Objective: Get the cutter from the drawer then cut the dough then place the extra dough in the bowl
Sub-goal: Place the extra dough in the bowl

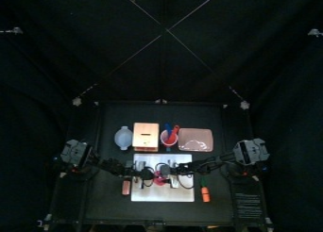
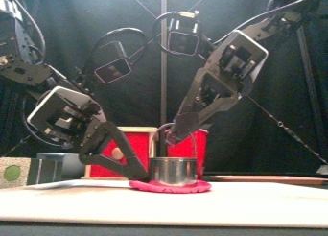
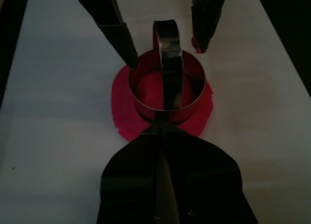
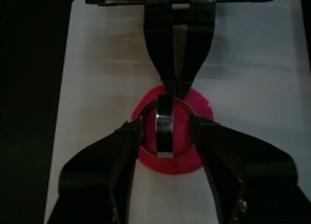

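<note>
The left gripper [image 3: 163,144] has its jaws pinched shut on the left end of the cutter's wire handle. The right gripper [image 4: 170,129] has its jaws spread wide, one on the near side and one on the far side of the ring, and whether they touch it cannot be told. The white cutting board [image 4: 261,82] lies at the near middle of the table. The blue-grey bowl [image 1: 123,137] stands beyond the board's far left corner, well apart from the work. The red dough [image 2: 167,187] lies flat on the board as a disc. The cutter [image 2: 174,170] stands upright on the middle of the dough, with a rim of dough showing all round it. Its handle seems to run left to right, from one gripper toward the other. The left arm holds the tool, so it looks best placed to press straight down and cut, and the open right jaws are close enough to steady the ring.
</note>
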`<action>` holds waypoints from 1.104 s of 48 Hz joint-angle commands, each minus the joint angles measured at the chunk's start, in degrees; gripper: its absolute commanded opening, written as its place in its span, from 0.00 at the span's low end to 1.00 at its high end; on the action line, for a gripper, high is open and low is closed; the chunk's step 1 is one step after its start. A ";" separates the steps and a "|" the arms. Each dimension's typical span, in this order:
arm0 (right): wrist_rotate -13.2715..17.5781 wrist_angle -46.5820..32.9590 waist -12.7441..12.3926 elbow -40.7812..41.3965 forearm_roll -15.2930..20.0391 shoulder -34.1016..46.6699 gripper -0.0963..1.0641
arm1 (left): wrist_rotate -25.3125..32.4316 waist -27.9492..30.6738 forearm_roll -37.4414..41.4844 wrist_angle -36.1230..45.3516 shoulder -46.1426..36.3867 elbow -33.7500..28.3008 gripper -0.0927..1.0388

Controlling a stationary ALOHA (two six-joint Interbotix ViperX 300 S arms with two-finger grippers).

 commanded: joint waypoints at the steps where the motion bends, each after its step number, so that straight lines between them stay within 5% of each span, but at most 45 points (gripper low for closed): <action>1: 0.00 -0.18 -0.44 -1.41 -0.18 -0.88 0.74 | -0.09 0.09 -0.18 0.62 0.00 -0.62 0.52; 21: -0.26 0.62 -0.35 -2.11 -0.44 -1.23 0.50 | -0.09 0.09 -0.70 0.62 0.35 -0.53 0.52; 53: -0.18 1.67 -2.90 2.29 -3.96 -16.00 0.49 | -0.09 0.09 -1.32 1.32 0.70 -0.44 0.52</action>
